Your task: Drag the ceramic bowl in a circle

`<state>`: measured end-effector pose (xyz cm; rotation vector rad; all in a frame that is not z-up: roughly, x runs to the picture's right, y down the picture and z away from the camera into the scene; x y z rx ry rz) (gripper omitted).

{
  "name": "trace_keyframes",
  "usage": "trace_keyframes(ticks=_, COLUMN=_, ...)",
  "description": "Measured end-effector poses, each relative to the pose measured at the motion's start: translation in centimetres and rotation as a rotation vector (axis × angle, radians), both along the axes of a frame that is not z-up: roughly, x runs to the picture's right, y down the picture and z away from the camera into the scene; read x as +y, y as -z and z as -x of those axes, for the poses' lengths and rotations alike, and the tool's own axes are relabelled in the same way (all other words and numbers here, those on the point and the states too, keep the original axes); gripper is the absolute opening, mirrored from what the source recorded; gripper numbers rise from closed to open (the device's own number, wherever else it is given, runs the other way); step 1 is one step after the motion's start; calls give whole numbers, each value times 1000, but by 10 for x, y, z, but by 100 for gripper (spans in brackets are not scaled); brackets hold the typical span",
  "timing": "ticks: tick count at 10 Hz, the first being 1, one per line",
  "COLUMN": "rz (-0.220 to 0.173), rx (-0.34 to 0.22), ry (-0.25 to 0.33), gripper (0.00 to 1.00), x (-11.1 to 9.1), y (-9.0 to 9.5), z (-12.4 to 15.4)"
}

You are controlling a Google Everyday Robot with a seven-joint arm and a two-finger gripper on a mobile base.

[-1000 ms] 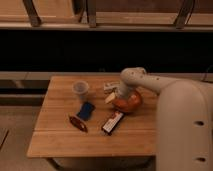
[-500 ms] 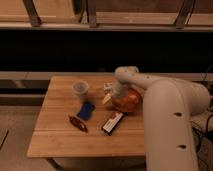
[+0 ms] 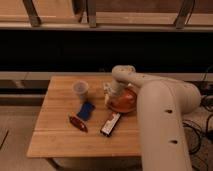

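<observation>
Wide, shallow, glossy orange ceramic bowl point(image 3: 125, 103) sat toward the right rear of the light wooden table point(image 3: 55, 140), near a small translucent greyish cup point(image 3: 80, 90). Gripper point(image 3: 110, 94) rested at its left rim, fingers drawn together.

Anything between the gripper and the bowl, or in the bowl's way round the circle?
Nothing between them: the gripper is shut on the bowl at its left rim. The cup stands close on its left and the black bar lies just in front, so a wide circle may hit them.
</observation>
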<state>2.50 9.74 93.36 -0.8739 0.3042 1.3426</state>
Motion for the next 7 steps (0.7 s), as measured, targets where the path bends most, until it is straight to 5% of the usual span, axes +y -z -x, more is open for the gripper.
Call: trace_keyframes(ticks=7, rz=18, rx=-119, ry=126, gripper=1, x=0, y=19, z=60)
